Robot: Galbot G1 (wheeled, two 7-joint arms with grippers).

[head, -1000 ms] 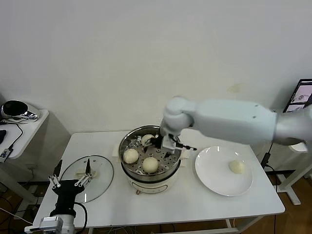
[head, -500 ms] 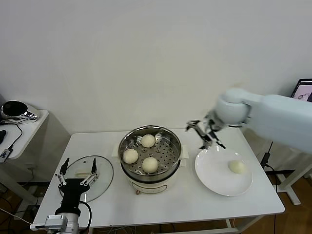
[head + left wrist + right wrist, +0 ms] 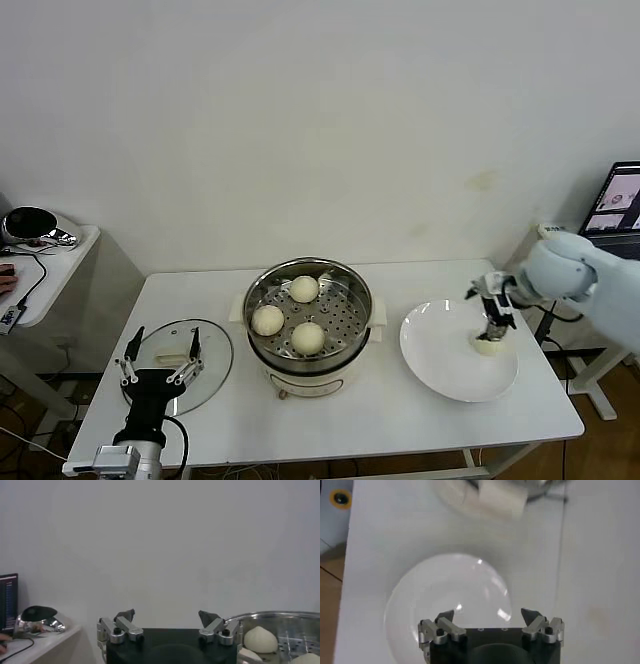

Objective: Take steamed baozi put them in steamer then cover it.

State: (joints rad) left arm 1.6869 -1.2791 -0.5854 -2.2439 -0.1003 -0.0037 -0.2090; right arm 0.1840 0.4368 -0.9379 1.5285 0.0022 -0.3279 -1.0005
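On the tabletop [image 3: 340, 415]: white surface carrying the steamer, the cover and a plate.
Hidden or cut off: the right arm runs off the head view's edge; the fourth baozi [image 3: 489, 346] is partly covered by the right end effector [image 3: 492, 318] above it, and whether the two touch cannot be told. The right wrist view shows the plate under the fingers but no baozi.
Hard to make out: the steamer in the right wrist view is only a blur at one edge of the picture.
Steamer [image 3: 362, 289]: shiny steel pot on a cream base, mid-table, uncovered. Its perforated tray holds three baozi [image 3: 308, 337], spaced apart from one another.
Plate [image 3: 440, 370]: flat, white, beside the steamer on the robot's right; holds the single baozi.
Cover [image 3: 213, 345]: glass lid lying flat on the robot's left, near the steamer.
Right end effector: fingers spread wide, nothing gripped, over the plate's far side.
Left end effector [image 3: 160, 360]: fingers spread wide, empty, at the cover's near edge.
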